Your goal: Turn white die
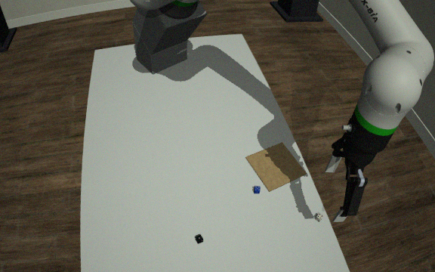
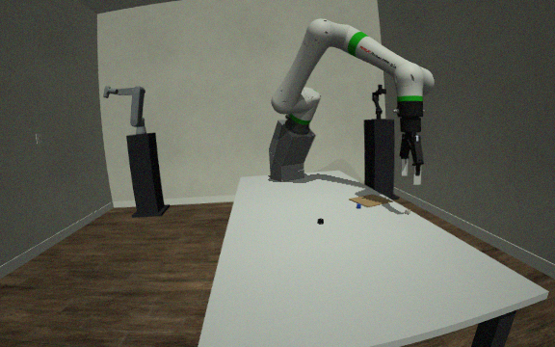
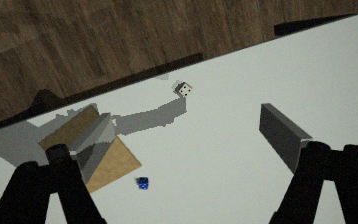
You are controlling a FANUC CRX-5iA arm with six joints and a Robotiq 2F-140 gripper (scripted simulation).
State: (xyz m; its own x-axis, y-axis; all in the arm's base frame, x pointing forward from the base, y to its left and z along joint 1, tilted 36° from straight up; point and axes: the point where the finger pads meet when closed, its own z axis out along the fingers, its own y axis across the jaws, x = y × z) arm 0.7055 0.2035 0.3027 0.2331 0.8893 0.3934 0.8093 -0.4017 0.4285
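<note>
The white die [image 1: 319, 217] lies on the white table close to its right edge, off the mat; it also shows in the wrist view [image 3: 183, 89] and as a speck in the exterior view [image 2: 407, 212]. The brown mat [image 1: 276, 166] lies flat near the same edge, partly in the arm's shadow, and shows in the wrist view [image 3: 92, 150] too. My gripper [image 1: 337, 193] hangs high above the table edge, open and empty, well above the white die. In the wrist view the fingers spread wide.
A blue die [image 1: 257, 190] [image 3: 143, 183] sits just off the mat's near corner. A black die [image 1: 198, 238] [image 2: 320, 221] lies further toward the table's middle front. The robot base [image 1: 166, 34] stands at the far end. The table edge runs right beside the white die.
</note>
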